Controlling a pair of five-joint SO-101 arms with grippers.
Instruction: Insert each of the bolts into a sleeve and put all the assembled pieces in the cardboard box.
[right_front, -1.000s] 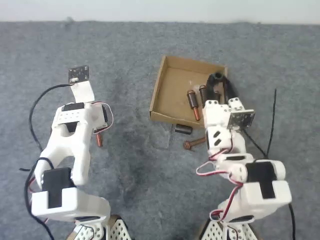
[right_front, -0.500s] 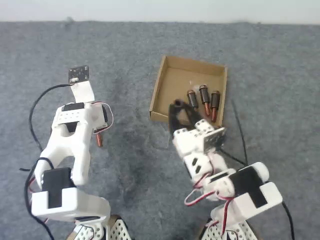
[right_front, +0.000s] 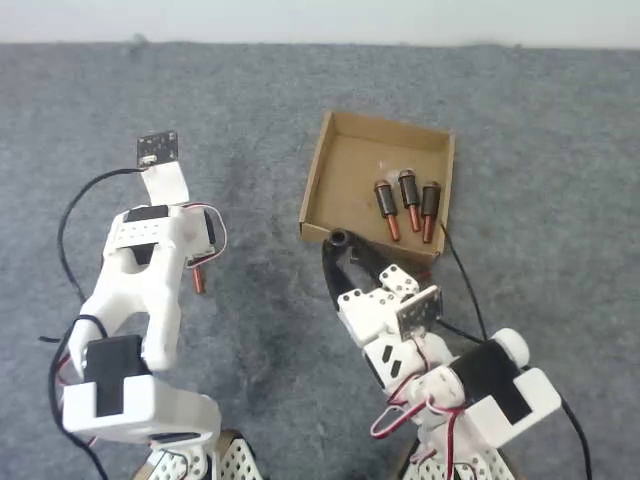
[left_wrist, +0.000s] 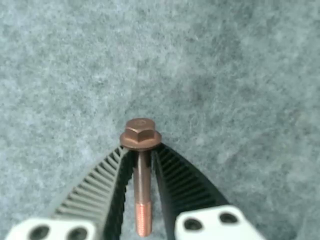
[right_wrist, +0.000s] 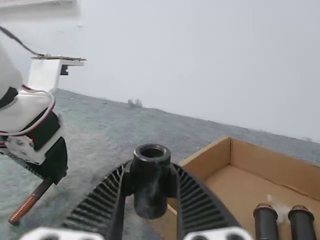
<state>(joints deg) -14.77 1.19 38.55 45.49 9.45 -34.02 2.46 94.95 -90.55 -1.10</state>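
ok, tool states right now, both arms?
Left tool: closed, holding a bolt.
Right tool: closed, holding a black sleeve.

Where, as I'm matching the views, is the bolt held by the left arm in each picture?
High view: bolt under the left hand, left of the cardboard box.
Left wrist view: bolt between that hand's fingers, head past their tips.
Right wrist view: bolt slanting down from the left hand.
Shared landmark: the left hand clamping it.

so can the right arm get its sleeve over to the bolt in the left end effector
Probably yes: just bare carpet lies between the sleeve and the bolt.
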